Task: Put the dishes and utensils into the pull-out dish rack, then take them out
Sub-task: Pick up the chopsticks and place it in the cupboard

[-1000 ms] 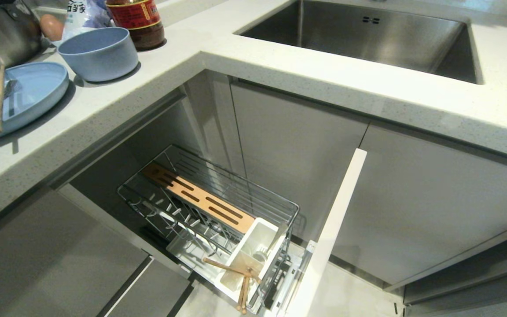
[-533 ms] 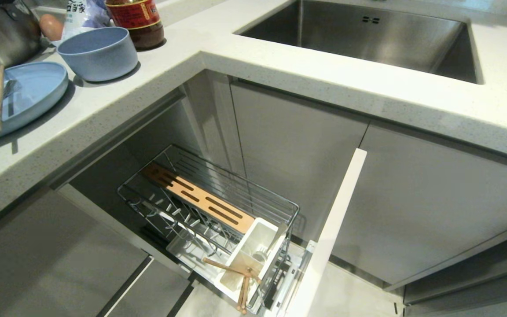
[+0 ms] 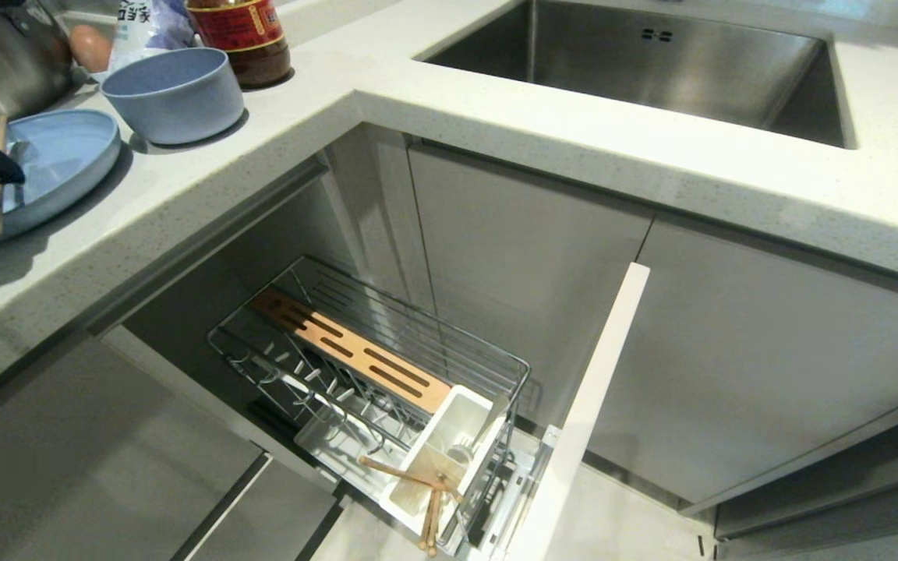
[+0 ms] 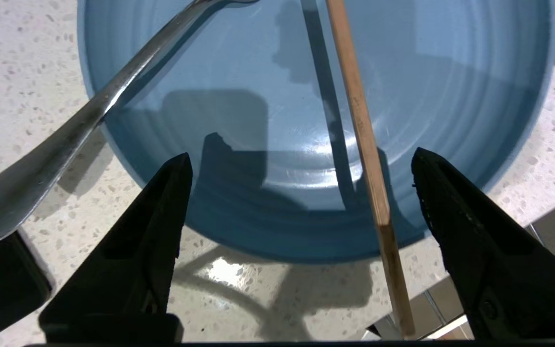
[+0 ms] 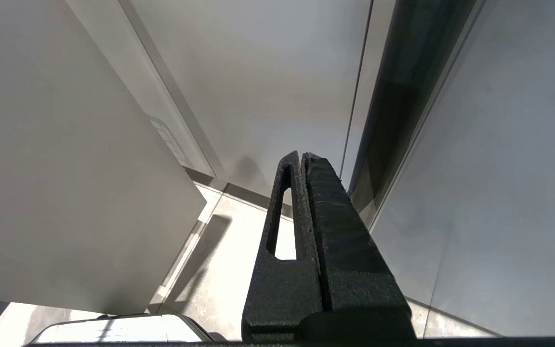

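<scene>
Comparing 3 head views, we find the left gripper (image 4: 301, 159) newly arrived, jaws wide and empty, over the pale blue round plate (image 3: 67, 160) carrying 1 light wooden chopstick (image 4: 364, 144), suggesting loading continues.

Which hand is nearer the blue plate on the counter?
Left. The left hand hovers open right over the plate, straddling the chopstick lying on it. The right hand is shut, down by the cabinet fronts.

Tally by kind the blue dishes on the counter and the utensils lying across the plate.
Plate: 1
Bowl: 1
Wooden chopstick: 1
Metal utensil: 1
Total: 4
</scene>
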